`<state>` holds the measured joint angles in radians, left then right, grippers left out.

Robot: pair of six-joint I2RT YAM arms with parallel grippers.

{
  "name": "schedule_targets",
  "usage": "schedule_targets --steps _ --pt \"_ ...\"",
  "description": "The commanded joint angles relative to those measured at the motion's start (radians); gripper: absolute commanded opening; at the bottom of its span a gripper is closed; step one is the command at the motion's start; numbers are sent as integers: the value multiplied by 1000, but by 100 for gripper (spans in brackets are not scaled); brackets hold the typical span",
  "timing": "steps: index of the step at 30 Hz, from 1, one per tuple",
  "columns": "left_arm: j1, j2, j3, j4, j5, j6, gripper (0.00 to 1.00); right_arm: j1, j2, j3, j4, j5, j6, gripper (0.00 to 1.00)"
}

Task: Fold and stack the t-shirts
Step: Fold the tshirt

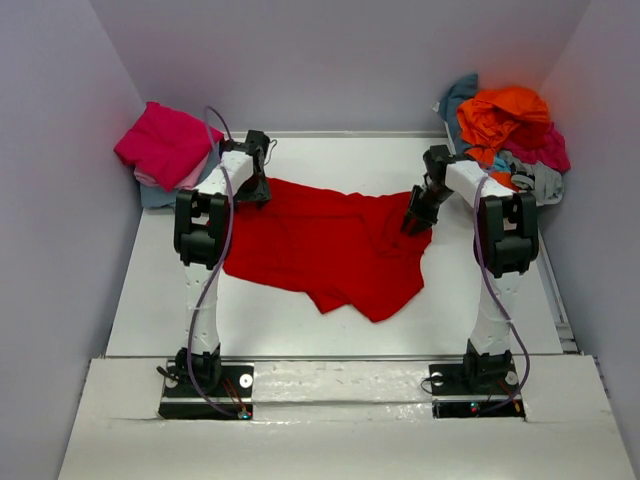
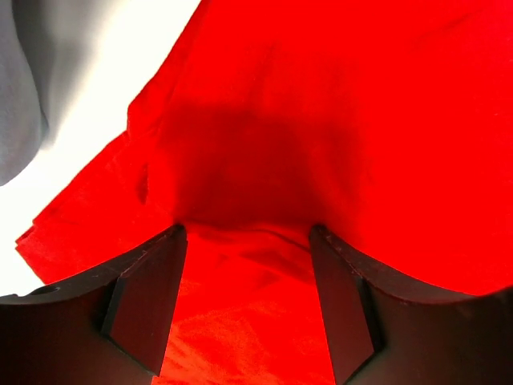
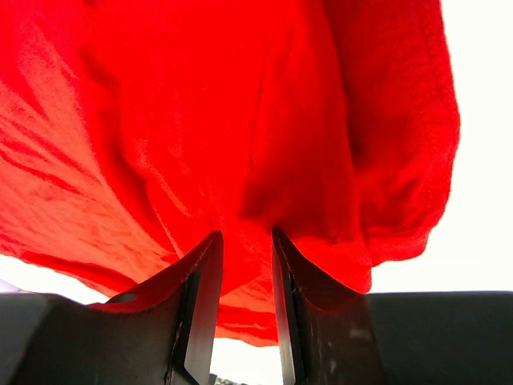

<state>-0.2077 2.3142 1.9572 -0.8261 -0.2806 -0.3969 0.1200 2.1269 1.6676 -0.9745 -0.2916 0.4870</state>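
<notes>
Hiding right pincer (image 1: 418, 226) tips: nothing

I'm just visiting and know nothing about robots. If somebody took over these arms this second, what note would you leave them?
Left gripper: open, jaws wide apart with red cloth between them, at the shirt's far left edge.
Right gripper: partly open on the red t-shirt, at its right edge.
The red t-shirt lies rumpled mid-table, not yet folded.
Done: what looks like a folded stack, magenta on top, in the far left corner.
Left: fold the red one, stack it, then work through the unfolded pile in the far right corner.
</notes>
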Motion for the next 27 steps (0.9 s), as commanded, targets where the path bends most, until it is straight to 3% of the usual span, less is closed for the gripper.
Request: schedule_targets --steps 1,11,19,27 --pt "-1 16 48 -31 -15 12 75 9 4 14 7 28 32 37" --pt "-1 42 94 -62 4 -2 75 9 39 53 -29 98 78 38" --pt "-1 50 100 -71 8 0 75 -82 68 86 -35 111 122 38" --pt "-1 48 109 -84 6 1 75 -118 140 234 -95 158 140 38"
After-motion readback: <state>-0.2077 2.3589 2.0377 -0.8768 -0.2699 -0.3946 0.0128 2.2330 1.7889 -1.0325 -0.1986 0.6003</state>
